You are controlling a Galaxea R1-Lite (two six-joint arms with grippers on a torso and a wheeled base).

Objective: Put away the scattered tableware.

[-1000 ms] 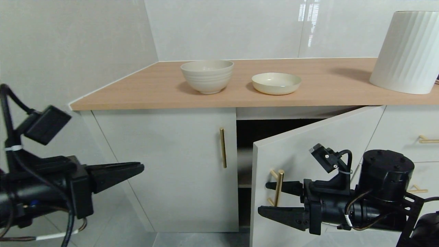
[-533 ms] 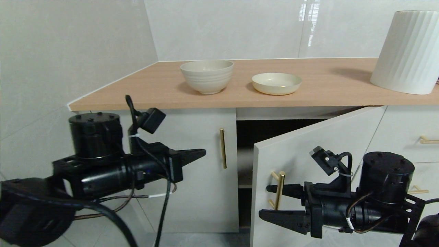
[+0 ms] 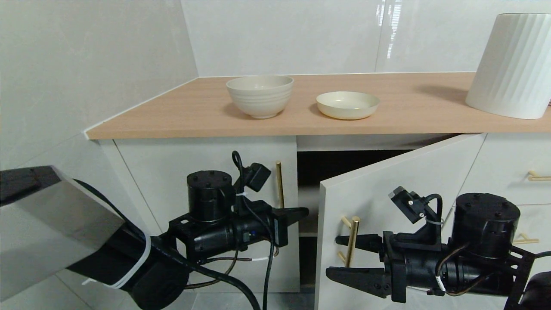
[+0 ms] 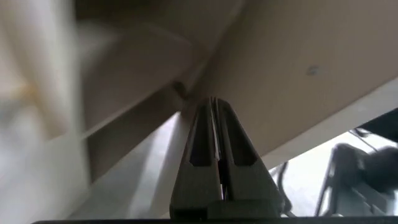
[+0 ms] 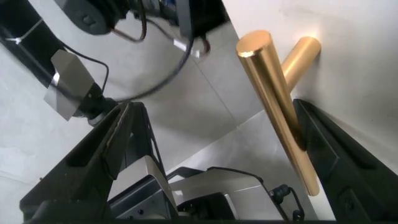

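A deep ribbed cream bowl (image 3: 260, 95) and a shallow cream dish (image 3: 347, 104) stand side by side on the wooden countertop (image 3: 172, 116). Below them the right cabinet door (image 3: 387, 181) hangs partly open. My right gripper (image 3: 332, 255) is open, with the door's gold handle (image 3: 352, 237) between its fingers; the right wrist view shows that handle (image 5: 273, 106) crossing the gap of the gripper (image 5: 217, 109). My left gripper (image 3: 301, 212) is shut and empty, its tip at the dark opening beside the door's edge. In the left wrist view its tip (image 4: 213, 106) points at the cabinet's inside.
A tall white ribbed container (image 3: 512, 64) stands at the counter's right end. The left cabinet door (image 3: 206, 172) is closed, its gold handle (image 3: 279, 185) just above my left gripper. Drawers with gold handles (image 3: 538, 175) lie to the right. A tiled wall closes the left side.
My left arm has swung from the far left across to the cabinet opening, its gripper closing from slightly open to shut. The right gripper has stayed open around the door handle.
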